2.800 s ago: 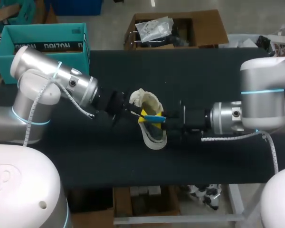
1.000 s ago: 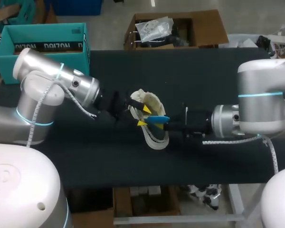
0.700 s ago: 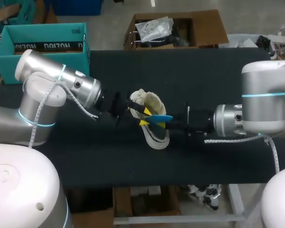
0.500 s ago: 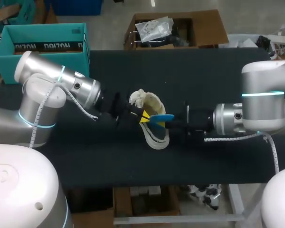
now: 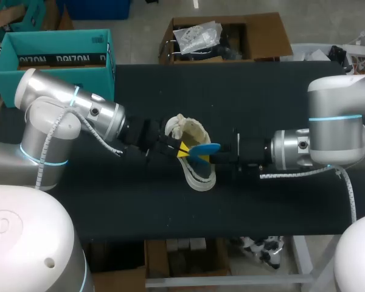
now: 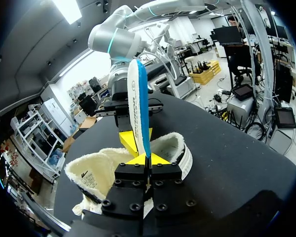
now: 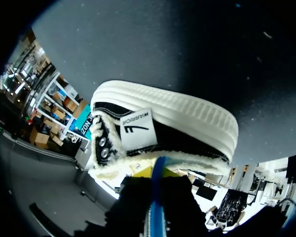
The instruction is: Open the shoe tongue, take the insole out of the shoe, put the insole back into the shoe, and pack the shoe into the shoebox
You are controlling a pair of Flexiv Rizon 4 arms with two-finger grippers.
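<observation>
A black canvas shoe (image 5: 194,167) with a white sole and cream fleece lining stands upright mid-table. Just above its opening the blue insole (image 5: 204,149) hangs edge-up between both grippers. My left gripper (image 5: 182,149) is shut on the insole's near end (image 6: 147,148). My right gripper (image 5: 202,156) is shut on the insole from the other side. In the right wrist view the blue insole (image 7: 157,182) runs between the right gripper (image 7: 158,180) fingers, with the shoe (image 7: 163,123) just ahead. The teal shoebox (image 5: 61,42) stands open past the table's back left edge.
The black table top (image 5: 280,91) spreads out on every side of the shoe. My left arm crosses its left half and my right arm its right half, both low over the surface.
My left gripper's fingers, spread a second ago beside the shoe opening, have closed on the insole's end. The right gripper kept hold of the insole and shifted slightly.
</observation>
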